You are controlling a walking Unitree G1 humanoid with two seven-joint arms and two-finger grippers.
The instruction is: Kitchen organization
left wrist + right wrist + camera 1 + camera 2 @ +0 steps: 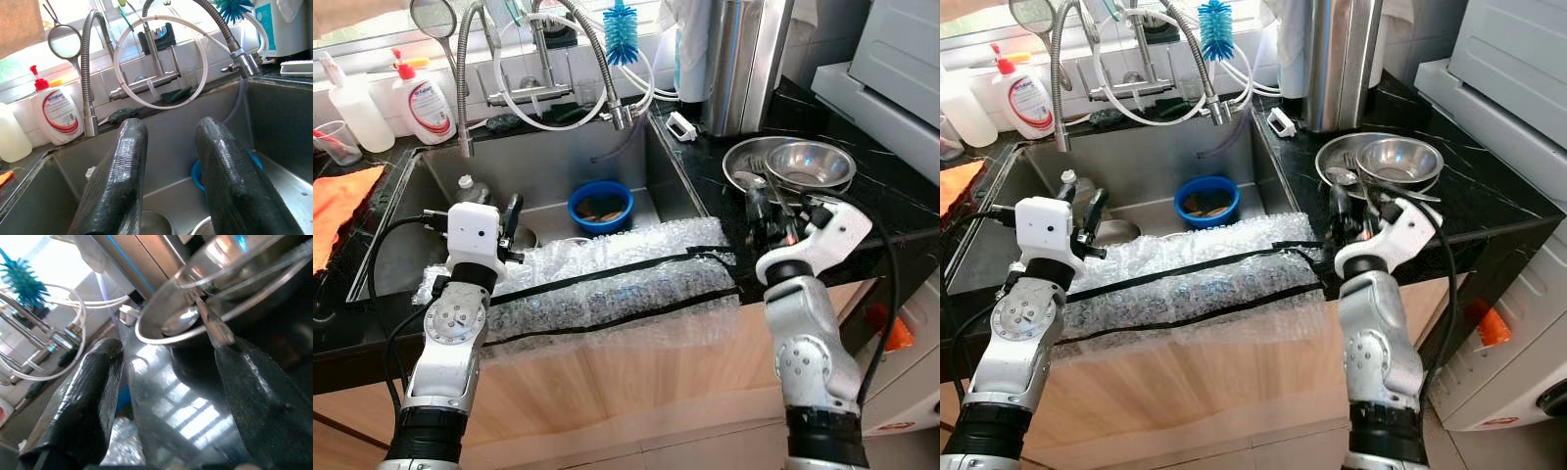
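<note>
Your right gripper (766, 199) hovers spread, empty, at counter edge just short of steel plate (744, 157) holding steel bowl (810, 163) and spoon (182, 322). Left gripper (512, 217) parted, empty, over sink (548, 166); blue bowl (601, 206) sits inside. Likely step: reach for utensils. Next: advance, align on handle.

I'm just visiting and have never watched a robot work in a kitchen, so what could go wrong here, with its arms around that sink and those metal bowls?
The right gripper, fingers open, is close to the stacked steel bowls with utensils sticking out; a nudge might tip or scatter them.

The bubble wrap draped over the sink's front edge could snag an arm and slide off.

The left gripper hangs open over the sink, near the dishes and the blue bowl; a careless dip could knock them.
</note>
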